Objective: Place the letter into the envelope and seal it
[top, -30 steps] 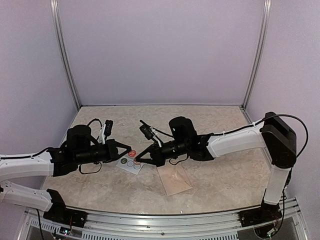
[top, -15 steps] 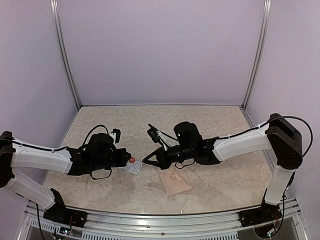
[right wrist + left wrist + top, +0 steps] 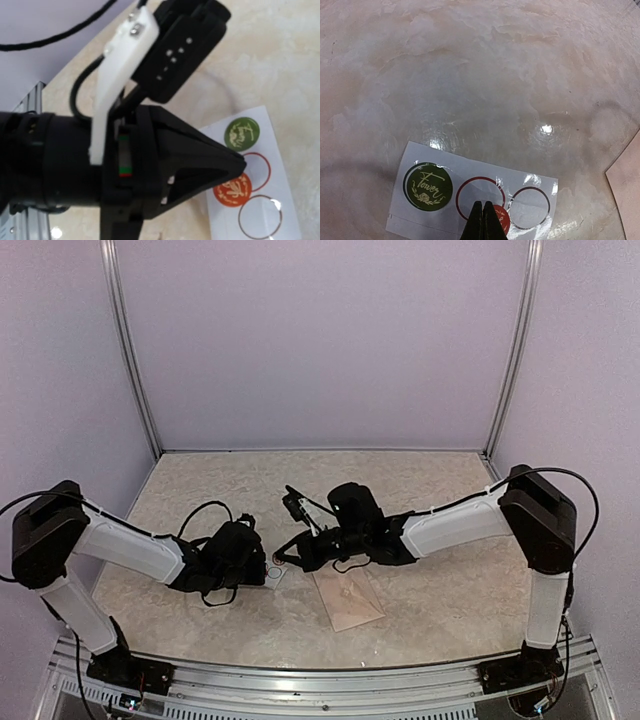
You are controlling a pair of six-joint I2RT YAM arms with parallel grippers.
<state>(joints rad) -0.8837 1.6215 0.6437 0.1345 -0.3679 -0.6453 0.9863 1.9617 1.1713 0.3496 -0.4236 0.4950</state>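
The cream-pink envelope (image 3: pixel 348 600) lies flat near the table's front, and its corner shows in the left wrist view (image 3: pixel 626 186). The letter is out of view. Left of the envelope lies a white sticker strip (image 3: pixel 445 165) with a green round sticker (image 3: pixel 427 186) and two empty rings. My left gripper (image 3: pixel 482 212) is shut, its tips down on the strip and pinching the edge of a red round sticker (image 3: pixel 501 220). The right wrist view shows that gripper (image 3: pixel 241 165) touching the red sticker (image 3: pixel 232 189). My right gripper (image 3: pixel 283 560) hovers shut just right of the strip, with a reddish round sticker at its tips.
The marbled tabletop (image 3: pixel 440 590) is walled by pale purple panels with metal posts (image 3: pixel 130 360). The left wrist's camera housing (image 3: pixel 175 45) and its cable fill much of the right wrist view. A metal rail (image 3: pixel 330 685) runs along the near edge.
My left arm has stretched out and come down, bringing the red sticker from mid-air onto the strip. The right gripper has stayed close by on the strip's right.
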